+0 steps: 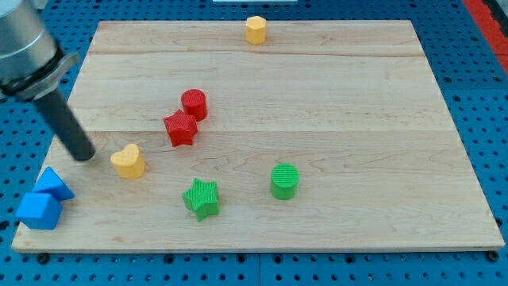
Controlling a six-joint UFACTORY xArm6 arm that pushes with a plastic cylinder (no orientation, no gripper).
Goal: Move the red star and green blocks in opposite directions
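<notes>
At the view's far left my tip (82,156) rests on the table (333,87), a pale board of glued wood planks with visible grain. The rod above it is smooth and dark, rising to a grey cylinder. There is no gripper on this arm, so nothing is held. Below the tip, two blue blocks (45,199) with angled faces sit touching at the table's corner. Just right of the tip lies the yellow heart (128,161), apart from it. Next comes the red star (181,129), ridged on top, touching the red cylinder (194,104) at its upper right. Lower down sits the green star (201,198), then the green cylinder (284,180), both with ribbed tops. A yellow hexagon (255,29) stands at the top edge
</notes>
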